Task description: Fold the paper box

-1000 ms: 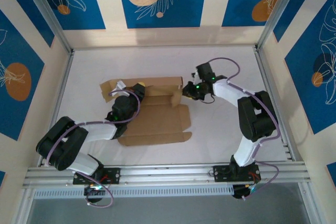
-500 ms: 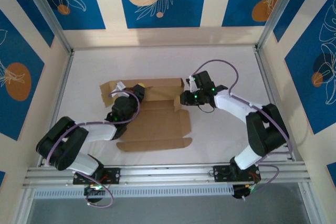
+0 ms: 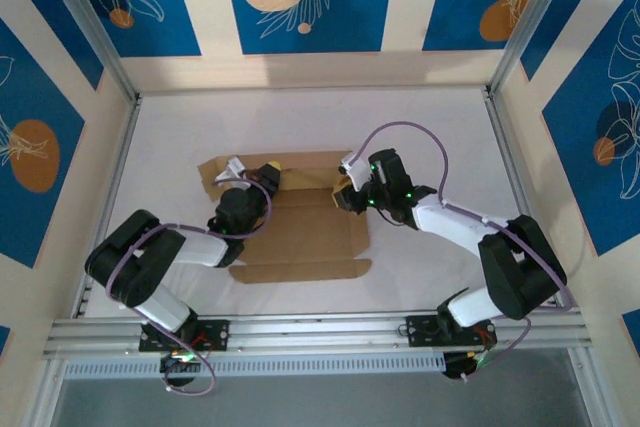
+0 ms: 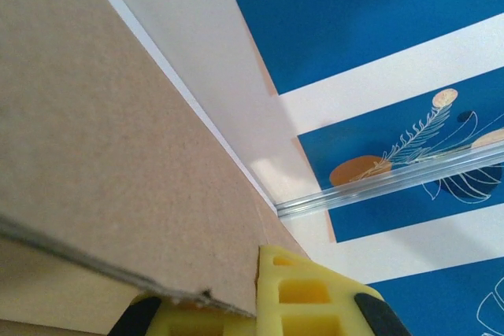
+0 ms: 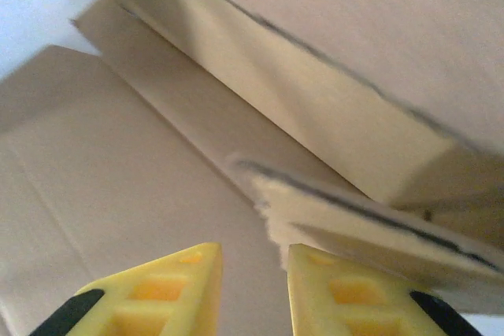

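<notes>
Since a second ago the right gripper (image 3: 343, 197) has swung in beside the paper box (image 3: 300, 237) on the table (image 3: 430, 127), jaws slightly apart; the left gripper (image 3: 262, 175) seemingly pinches its back wall. Light, stiff cardboard: take flap edges.

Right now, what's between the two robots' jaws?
Just brown cardboard: the paper box spans the stretch from one set of jaws to the other. The top view shows it.

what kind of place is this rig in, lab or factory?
Probably a lab robot cell: white table framed by aluminium rails, blue patterned wall panels, left arm and right arm bolted at its edge.
</notes>
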### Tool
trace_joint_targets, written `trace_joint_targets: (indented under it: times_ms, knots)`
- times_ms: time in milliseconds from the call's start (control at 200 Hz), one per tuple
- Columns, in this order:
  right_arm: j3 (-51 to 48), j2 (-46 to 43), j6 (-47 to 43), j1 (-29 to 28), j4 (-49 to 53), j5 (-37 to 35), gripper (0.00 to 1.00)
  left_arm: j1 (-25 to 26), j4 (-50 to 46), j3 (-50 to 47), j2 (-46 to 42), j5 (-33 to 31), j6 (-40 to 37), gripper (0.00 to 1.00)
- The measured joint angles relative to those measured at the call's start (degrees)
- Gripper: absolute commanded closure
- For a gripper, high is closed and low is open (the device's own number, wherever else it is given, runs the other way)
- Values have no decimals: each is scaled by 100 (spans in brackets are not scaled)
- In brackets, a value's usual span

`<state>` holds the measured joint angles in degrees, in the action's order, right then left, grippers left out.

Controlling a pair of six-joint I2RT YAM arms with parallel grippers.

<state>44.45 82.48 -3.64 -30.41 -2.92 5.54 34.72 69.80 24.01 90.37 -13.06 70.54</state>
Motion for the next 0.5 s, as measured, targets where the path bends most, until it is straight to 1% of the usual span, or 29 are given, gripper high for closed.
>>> trace_joint_targets:
  times_ms: [80,205,285,370,415,500]
  knots:
    - [94,-164,-179,-24,170,522,65,-11,9,-2,-9,63,-4,100]
    - [125,-651,-391,-7,573,944,66,-44,-31,-2,-42,105,-26,100]
    - [116,-1123,-494,131,807,1217,67,-81,-57,0,-59,131,-46,100]
    - [72,-1744,-555,400,909,1506,71,-111,-79,0,-59,173,-61,100]
    - [37,-2081,-579,562,916,1589,75,-122,-83,4,-59,199,-63,100]
    - [-61,-2586,-616,822,841,1471,80,-127,-83,11,-59,234,-70,100]
